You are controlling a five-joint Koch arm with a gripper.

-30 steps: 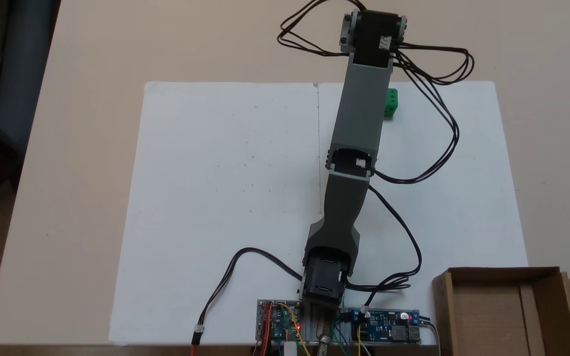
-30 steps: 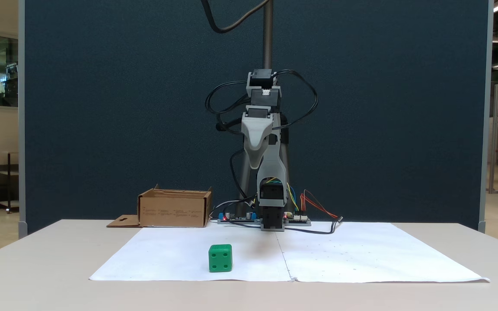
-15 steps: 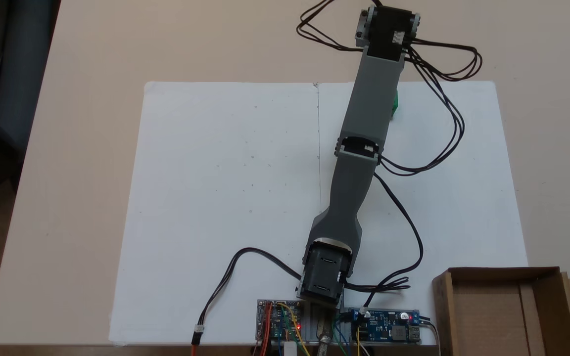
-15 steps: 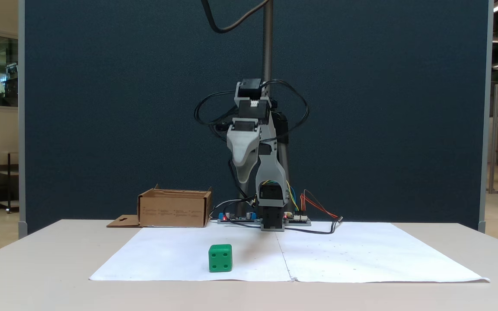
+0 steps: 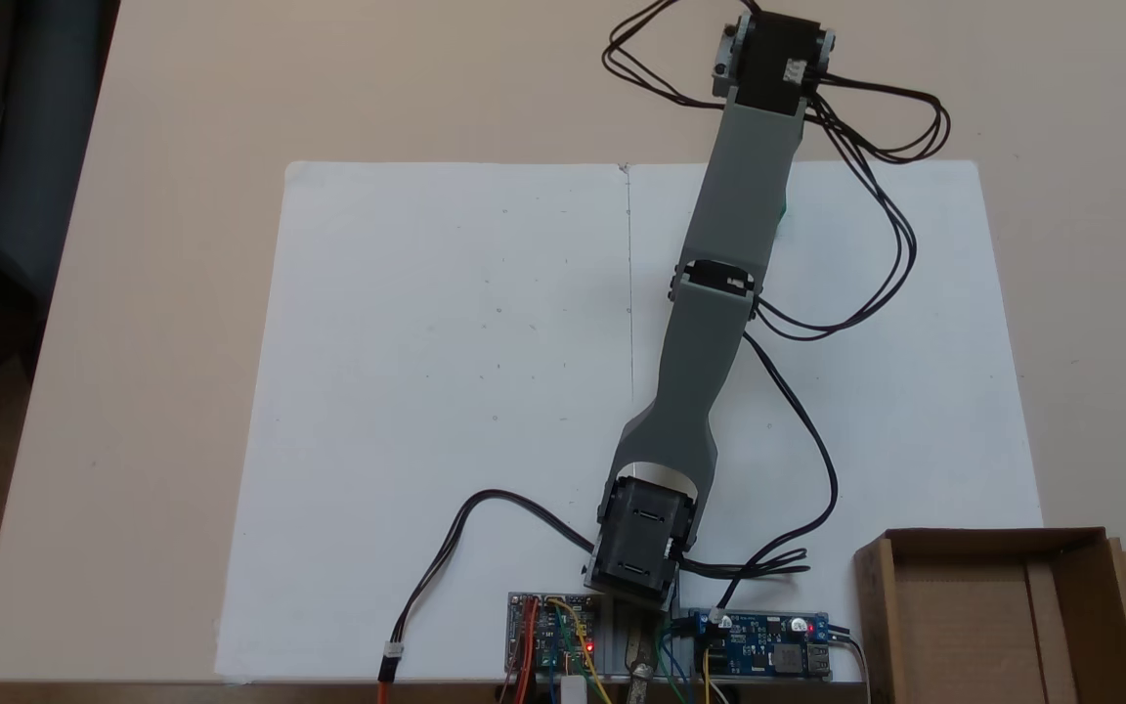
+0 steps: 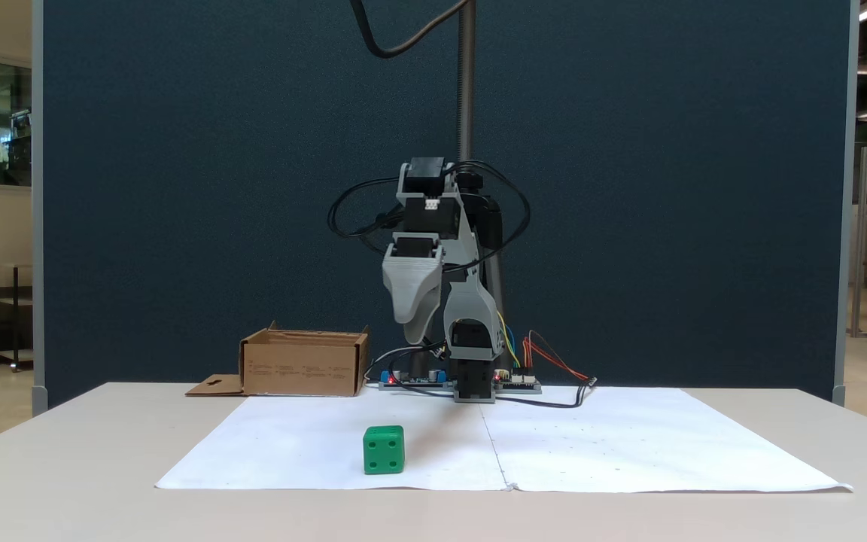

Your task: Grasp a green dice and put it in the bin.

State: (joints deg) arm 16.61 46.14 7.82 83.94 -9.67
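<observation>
The green dice (image 6: 384,449) sits on the white paper near its front edge, four pips facing the camera. From above only a thin green sliver of the dice (image 5: 780,209) shows past the grey arm link. My gripper (image 6: 414,331) hangs pointing down, well above the dice, slightly to its right and further back. One grey jaw faces the camera and covers the other, so its opening cannot be read. The bin (image 5: 874,606), a low brown cardboard box, stands at the bottom right corner beside the arm base; the front camera shows the bin (image 6: 304,369) at the back left.
A white paper sheet (image 5: 446,391) covers the middle of the beige table. Circuit boards (image 5: 768,657) and loose black cables (image 5: 876,244) lie around the arm base and trail off the arm. A dark blue partition (image 6: 177,188) stands behind the table.
The arm has swung toward the dice and dipped lower. From above the arm link now covers nearly all of the dice. The dice and the bin have not moved.
</observation>
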